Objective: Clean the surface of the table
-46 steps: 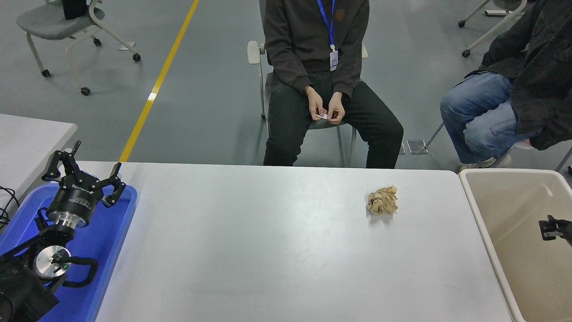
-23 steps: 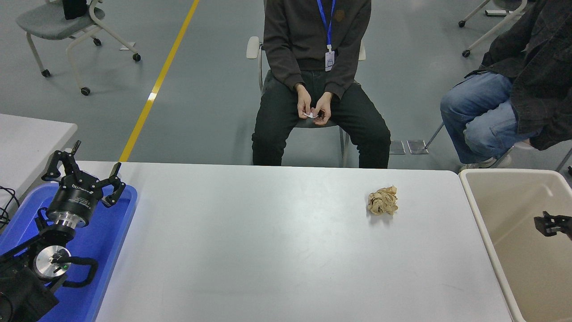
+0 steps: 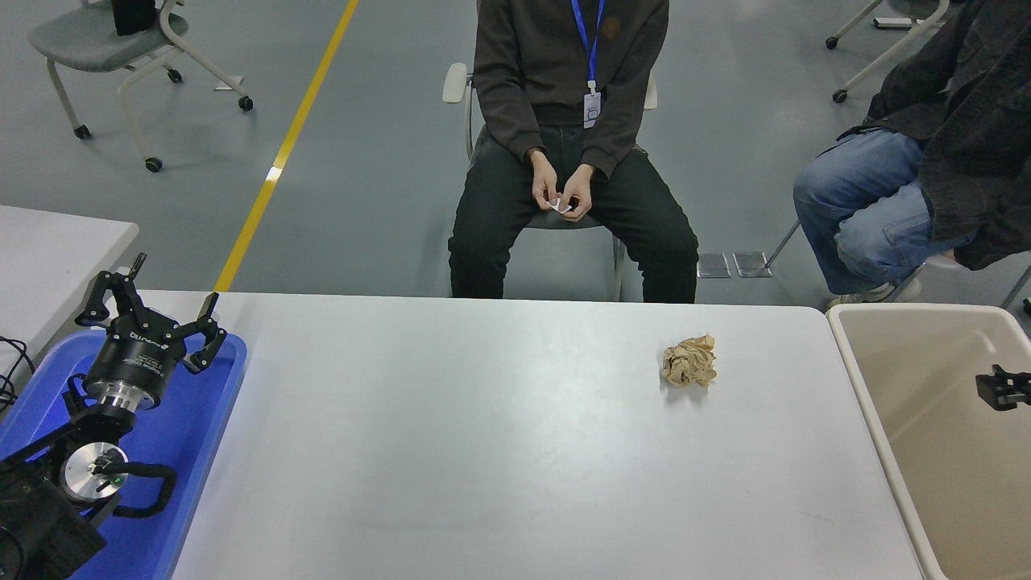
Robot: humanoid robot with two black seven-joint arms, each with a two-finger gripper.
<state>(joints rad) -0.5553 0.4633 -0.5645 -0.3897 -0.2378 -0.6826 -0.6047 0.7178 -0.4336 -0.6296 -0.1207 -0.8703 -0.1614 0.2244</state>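
Observation:
The table surface [image 3: 499, 451] is a wide matte white-grey top. A crumpled brown paper ball [image 3: 689, 361] lies on it toward the far right. My right gripper [image 3: 999, 388] shows only as a small black tip at the right edge, above the beige bin [image 3: 866, 379], well right of the paper ball; its fingers cannot be made out. My left gripper [image 3: 149, 314] is parked at the lower left over the blue tray [image 3: 205, 419], open and empty.
The beige bin stands against the table's right end. A smaller white table [image 3: 56, 250] is at the left edge. One person sits on a chair beyond the far edge, another sits at the upper right. Wheeled chairs stand on the grey floor behind.
My right gripper tip has risen a little and drawn back toward the right edge. The seated person has shifted slightly left. The paper ball and left arm have not moved.

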